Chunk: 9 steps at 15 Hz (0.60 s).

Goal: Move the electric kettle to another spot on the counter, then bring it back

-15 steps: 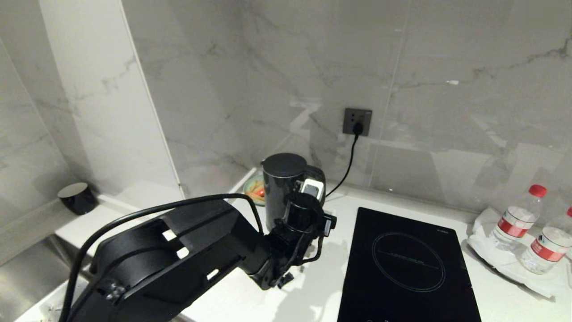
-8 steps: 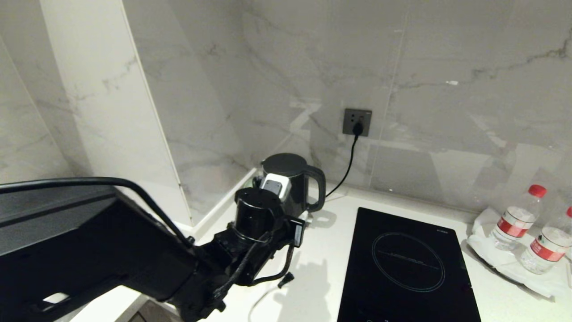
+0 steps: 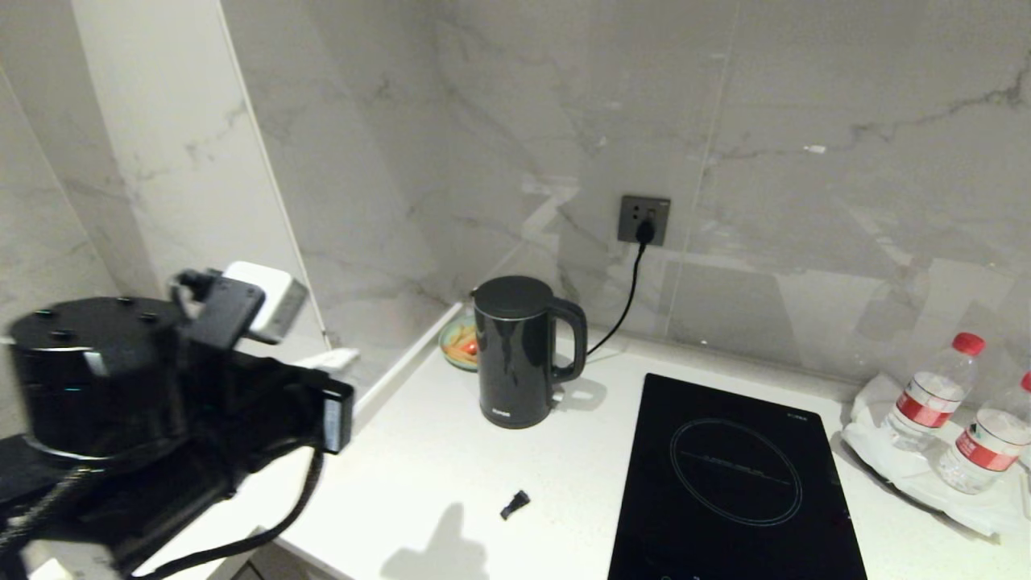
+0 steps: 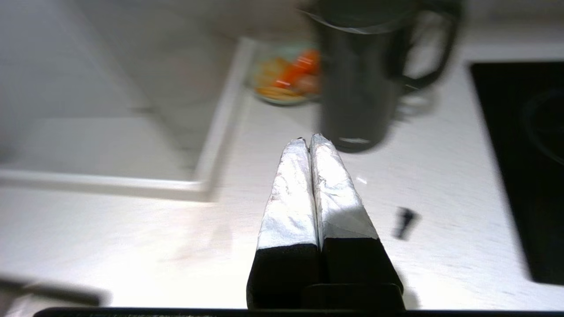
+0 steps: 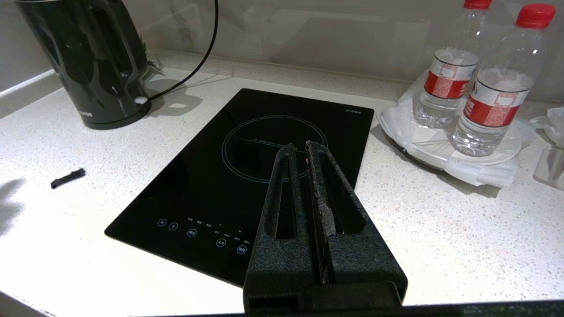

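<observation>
Far left of the head view: left arm bulks large, well apart from everything on the worktop. Its left claw shows best in the wrist view, silver-wrapped fingers pressed flat together, empty, pointing twd the kettle w/ a gap of bare stone between. Prob. either task done or no grasp begun; can't tell which.

Next, a small dish of orange bits sits in the back corner, just behind & left of the electric kettle. Kettle stands upright on the worktop near the back wall, lid on, loop handle facing right, nothing touching it. Handle side is free, so a grab from the right or front looks easiest; the dish & wall crowd the other sides.

A black cord runs from a wall socket down behind the kettle, a likely snag if it's dragged. A small black scrap lies loose in front.

Right of that, a black glass cooktop lies flush, limiting slide room. Right claw is held back in front of it, closed, empty. Far right: two water bottles on a wrapped tray.
</observation>
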{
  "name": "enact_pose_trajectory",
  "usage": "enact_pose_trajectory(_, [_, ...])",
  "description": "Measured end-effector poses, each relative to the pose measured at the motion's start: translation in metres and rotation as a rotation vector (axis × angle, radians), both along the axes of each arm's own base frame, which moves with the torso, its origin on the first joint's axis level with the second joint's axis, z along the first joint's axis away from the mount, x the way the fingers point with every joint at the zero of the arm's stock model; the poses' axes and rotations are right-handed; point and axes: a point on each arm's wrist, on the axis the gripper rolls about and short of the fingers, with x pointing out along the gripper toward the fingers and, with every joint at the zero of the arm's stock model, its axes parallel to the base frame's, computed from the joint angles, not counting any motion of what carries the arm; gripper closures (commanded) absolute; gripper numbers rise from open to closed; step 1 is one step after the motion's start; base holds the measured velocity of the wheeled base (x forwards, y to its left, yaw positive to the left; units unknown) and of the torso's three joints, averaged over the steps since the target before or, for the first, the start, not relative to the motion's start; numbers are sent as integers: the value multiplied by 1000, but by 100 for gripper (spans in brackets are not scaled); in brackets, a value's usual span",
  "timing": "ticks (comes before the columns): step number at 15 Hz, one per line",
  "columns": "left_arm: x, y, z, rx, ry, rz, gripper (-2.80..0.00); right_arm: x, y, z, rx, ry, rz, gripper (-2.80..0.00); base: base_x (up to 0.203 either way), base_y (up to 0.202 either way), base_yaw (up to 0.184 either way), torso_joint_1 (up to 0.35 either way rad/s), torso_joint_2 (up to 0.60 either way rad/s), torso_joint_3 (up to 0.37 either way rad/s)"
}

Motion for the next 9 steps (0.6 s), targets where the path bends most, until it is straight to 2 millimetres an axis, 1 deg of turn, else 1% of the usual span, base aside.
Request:
enact_pose_trajectory(2, [-35, 41, 24, 12, -60, 95, 0, 0, 0, 0, 0, 0, 0, 0, 0, 0, 0, 0, 0, 0])
enact_pose_trajectory(3, [-57, 59, 34, 12, -87, 135, 0, 0, 0, 0, 0, 0, 1, 0, 0, 0, 0, 0, 0, 0])
enact_pose_trajectory(5, [-107, 87, 46, 22, -114, 199, 0, 0, 0, 0, 0, 0, 0, 0, 0, 0, 0, 0, 0, 0])
enact_pose_trajectory(6, [-132, 98, 45, 30, -112, 237, 0, 0, 0, 0, 0, 0, 0, 0, 0, 0, 0, 0, 0, 0])
enact_pose_trajectory(7, [-153, 107, 39, 43, -99, 297, 0, 0, 0, 0, 0, 0, -1, 0, 0, 0, 0, 0, 0, 0])
enact_pose_trajectory(9, [-185, 113, 22, 63, -75, 439, 0, 0, 0, 0, 0, 0, 0, 0, 0, 0, 0, 0, 0, 0])
